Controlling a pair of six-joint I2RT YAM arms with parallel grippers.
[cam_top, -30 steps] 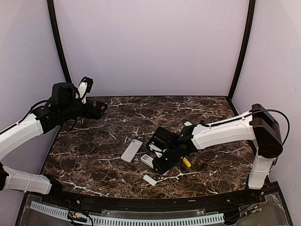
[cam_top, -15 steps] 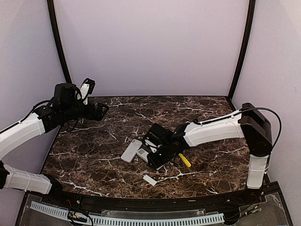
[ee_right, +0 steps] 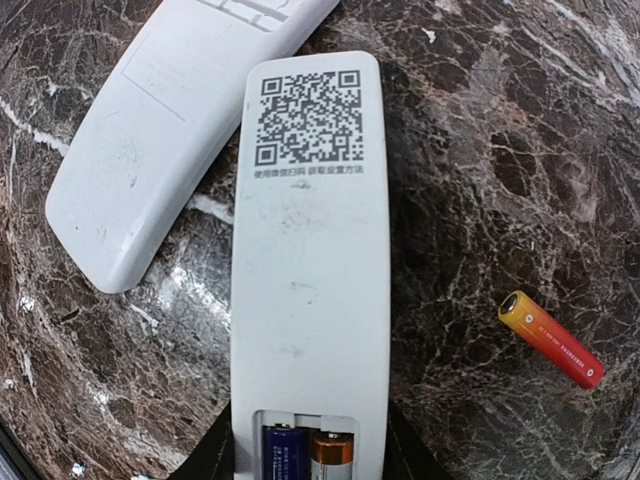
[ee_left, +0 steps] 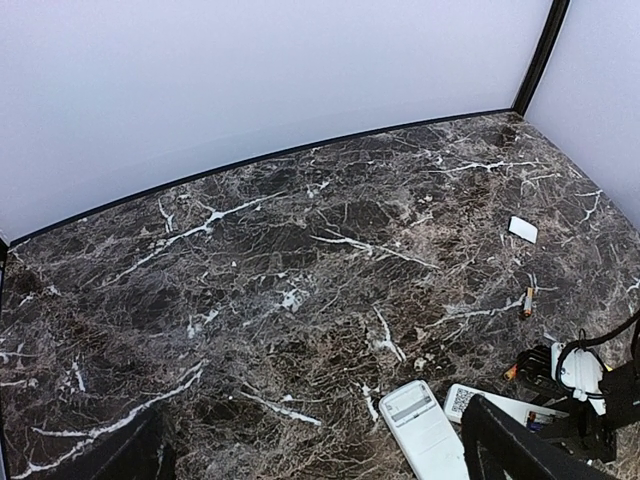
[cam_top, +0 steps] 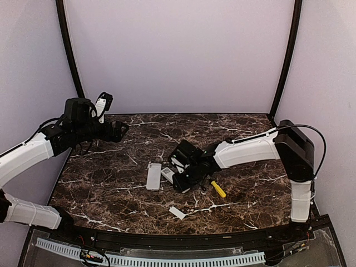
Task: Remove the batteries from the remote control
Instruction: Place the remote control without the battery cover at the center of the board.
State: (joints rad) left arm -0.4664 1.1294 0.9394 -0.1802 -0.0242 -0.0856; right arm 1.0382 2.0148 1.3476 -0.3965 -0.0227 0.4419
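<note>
My right gripper (ee_right: 308,455) is shut on the near end of a white remote control (ee_right: 310,250) that lies back up, a QR code printed on it. Its battery compartment is open, and two batteries (ee_right: 305,452) sit inside, one blue and one with a copper-coloured cap. A loose red battery (ee_right: 551,338) lies on the marble to the right of the remote. From above, the right gripper (cam_top: 181,179) and remote (cam_top: 167,174) are at mid-table. My left gripper (cam_top: 119,129) hovers open and empty over the table's back left.
A second white remote (cam_top: 153,176) lies just left of the held one, nearly touching it. A yellow-handled screwdriver (cam_top: 218,189) lies to the right of the gripper. One flat white cover (cam_top: 177,212) is near the front edge, and another (ee_left: 522,229) lies farther back.
My right arm has carried the held remote left and a little back, up against the second remote, which has turned straighter. The screwdriver is now uncovered. The left arm has barely moved.
</note>
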